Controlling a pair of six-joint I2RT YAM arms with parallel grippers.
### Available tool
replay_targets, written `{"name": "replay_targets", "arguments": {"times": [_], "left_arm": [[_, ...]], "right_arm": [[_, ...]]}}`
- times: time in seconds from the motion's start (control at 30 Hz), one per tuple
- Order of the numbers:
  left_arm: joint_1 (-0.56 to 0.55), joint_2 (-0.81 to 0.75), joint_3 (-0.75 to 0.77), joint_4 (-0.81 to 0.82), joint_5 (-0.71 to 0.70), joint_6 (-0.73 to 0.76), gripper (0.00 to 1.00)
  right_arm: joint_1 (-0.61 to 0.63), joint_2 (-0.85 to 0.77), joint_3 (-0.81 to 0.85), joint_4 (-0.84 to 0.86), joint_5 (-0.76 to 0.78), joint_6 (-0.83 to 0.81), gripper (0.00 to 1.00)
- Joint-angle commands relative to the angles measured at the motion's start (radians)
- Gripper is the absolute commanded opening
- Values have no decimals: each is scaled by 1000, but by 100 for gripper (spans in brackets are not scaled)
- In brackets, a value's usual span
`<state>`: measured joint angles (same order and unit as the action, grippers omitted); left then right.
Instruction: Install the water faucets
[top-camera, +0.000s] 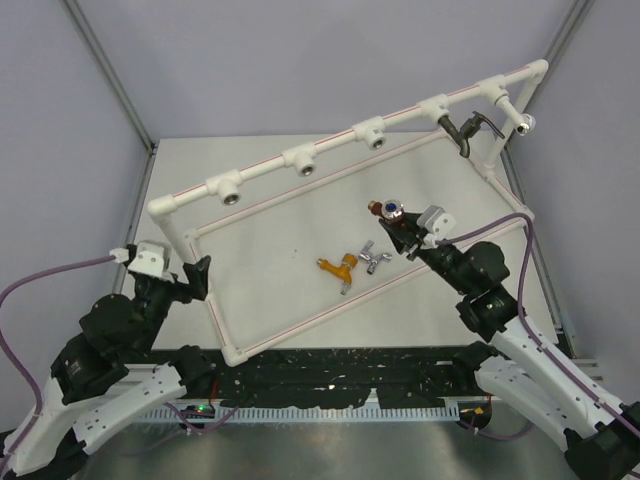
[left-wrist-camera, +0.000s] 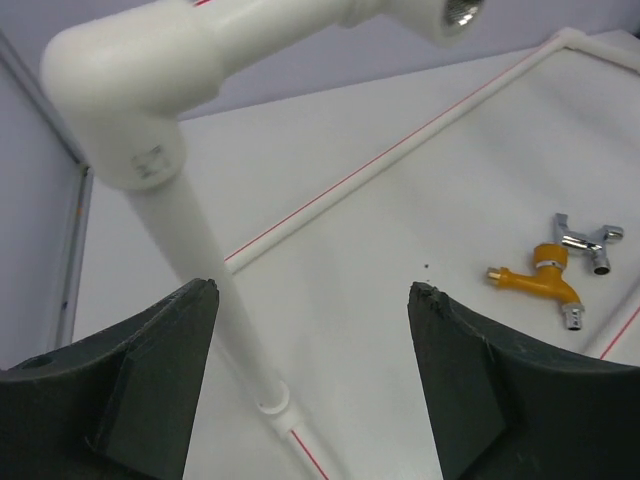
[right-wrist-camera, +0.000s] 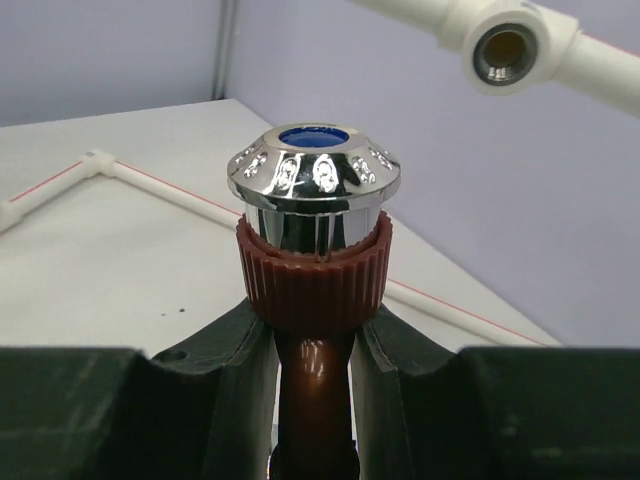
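My right gripper (top-camera: 405, 233) is shut on the red-brown faucet (top-camera: 392, 214), held above the table; in the right wrist view its silvery blue-centred end (right-wrist-camera: 314, 178) points up between my fingers (right-wrist-camera: 245, 350). The orange faucet (top-camera: 339, 267) and silver faucet (top-camera: 374, 259) lie together on the table, also in the left wrist view (left-wrist-camera: 545, 285) (left-wrist-camera: 588, 240). The dark grey faucet (top-camera: 468, 130) hangs from a socket of the white pipe frame (top-camera: 300, 160). My left gripper (top-camera: 200, 275) is open by the frame's left upright pipe (left-wrist-camera: 200, 260).
Several open T-sockets (top-camera: 376, 140) line the frame's top rail; one shows in the right wrist view (right-wrist-camera: 505, 47). The frame's lower pipes (top-camera: 330, 310) lie on the table. Enclosure posts (top-camera: 110, 80) stand at the back corners.
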<state>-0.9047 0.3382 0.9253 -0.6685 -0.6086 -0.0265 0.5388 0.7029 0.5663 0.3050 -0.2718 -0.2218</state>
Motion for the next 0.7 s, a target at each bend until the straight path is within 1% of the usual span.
{"name": "replay_targets", "arguments": {"times": [0.0,0.1,0.23,0.3,0.37,0.43,0.53,0.67], "left_arm": [[1,-80,-92,-4,-274,-9,81],[1,-122,-189,163,-399,95,83],[4,-151,-307,459,-453,259,83],[16,-145,-338,552,-456,296,83],[47,-124,-341,584,-421,300,83],[101,-79,-342,587,-386,286,83],[174,-39,-329,554,-320,212,83],[269,-27,-332,567,-229,154,83]], "right_arm": [[-5,-22,-32,176,124,-217,5],[-7,-5,-46,281,122,-286,5],[-5,24,-33,348,125,-408,5],[-7,43,-22,382,114,-453,5],[-14,62,-2,399,92,-500,5],[-26,90,18,414,76,-517,5],[-53,125,30,485,51,-542,5],[-62,153,46,526,36,-590,5]]}}
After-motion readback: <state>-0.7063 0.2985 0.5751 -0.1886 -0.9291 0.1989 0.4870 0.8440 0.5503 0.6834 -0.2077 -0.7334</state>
